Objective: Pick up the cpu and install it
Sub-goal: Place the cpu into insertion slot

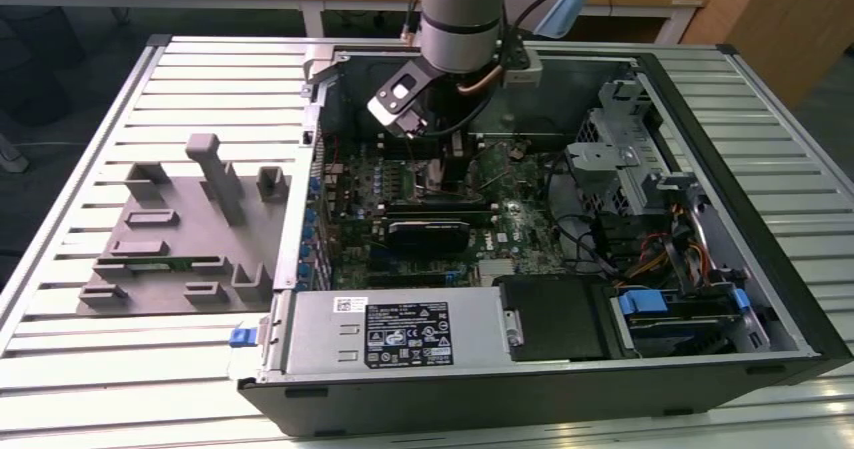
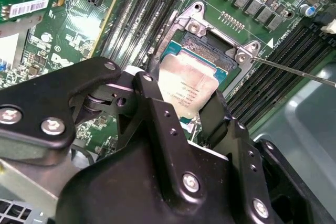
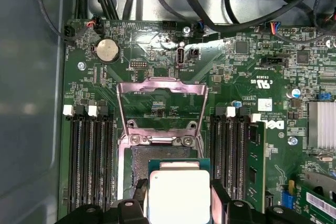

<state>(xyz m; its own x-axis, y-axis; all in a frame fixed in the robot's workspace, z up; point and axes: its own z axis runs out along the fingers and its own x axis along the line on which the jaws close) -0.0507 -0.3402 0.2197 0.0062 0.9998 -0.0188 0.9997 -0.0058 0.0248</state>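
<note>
The cpu (image 3: pixel 178 198), a pale silver square with a thin green rim, sits between the black fingers of my gripper (image 3: pixel 178 190). In the second wrist view the cpu (image 2: pixel 186 85) hangs tilted just over the open socket (image 2: pixel 210 43) on the green motherboard, with the gripper (image 2: pixel 181 98) shut on its two sides. The socket's metal load plate (image 3: pixel 160 103) stands flipped open beyond it. In the exterior view my arm reaches down into the open computer case, and the gripper (image 1: pixel 447 174) is low over the board.
A black block (image 1: pixel 427 234) lies near the gripper. Memory slots (image 3: pixel 86 161) flank the socket, and a thin lever (image 2: pixel 294 69) sticks out from it. The power supply (image 1: pixel 387 334) and drive cage (image 1: pixel 627 159) border the board. A grey fixture (image 1: pixel 174 239) with upright blocks stands outside the case.
</note>
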